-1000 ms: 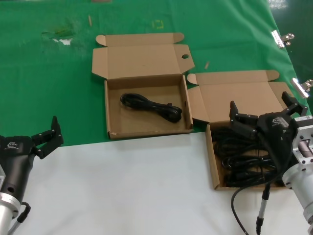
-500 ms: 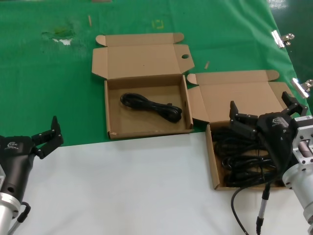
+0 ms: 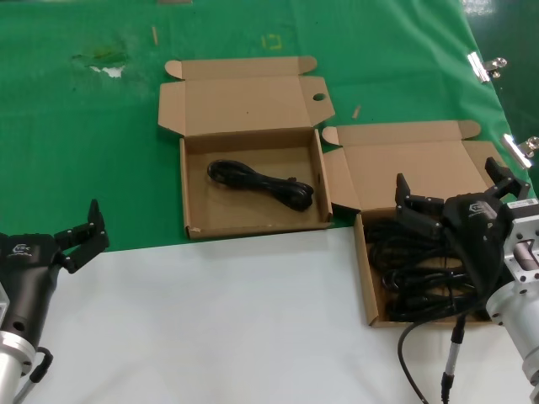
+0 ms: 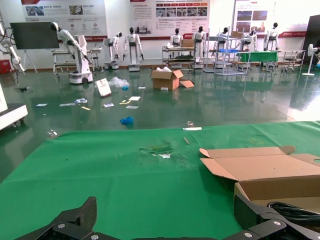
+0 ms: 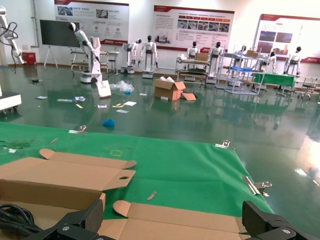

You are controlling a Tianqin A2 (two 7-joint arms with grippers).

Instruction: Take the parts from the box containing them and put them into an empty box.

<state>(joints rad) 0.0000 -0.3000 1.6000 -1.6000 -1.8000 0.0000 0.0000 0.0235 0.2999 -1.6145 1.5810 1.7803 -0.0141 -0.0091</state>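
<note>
Two shallow brown cardboard boxes lie open. One black coiled cable (image 3: pixel 261 183) lies in the hole-lidded box (image 3: pixel 195 221) at twelve o'clock. Right pincer (image 3: pixel 450 187) hovers open above tangled black cables (image 3: pixel 408 278) in the plain-lidded box (image 3: pixel 367 295) at three o'clock; best lower onto one bundle's middle. Left pincer (image 3: pixel 82 229) waits open at eight o'clock.

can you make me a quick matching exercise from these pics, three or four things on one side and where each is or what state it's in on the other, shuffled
Things:
1. box with the round-holed lid
2. box with the plain lid
3. left pincer
4. right pincer

Place or state:
A. open, above the pile of cables
B. holds one coiled cable
C. open, at the near left over the green cloth
D. holds a pile of cables

Pairs: 1-B, 2-D, 3-C, 4-A
</note>
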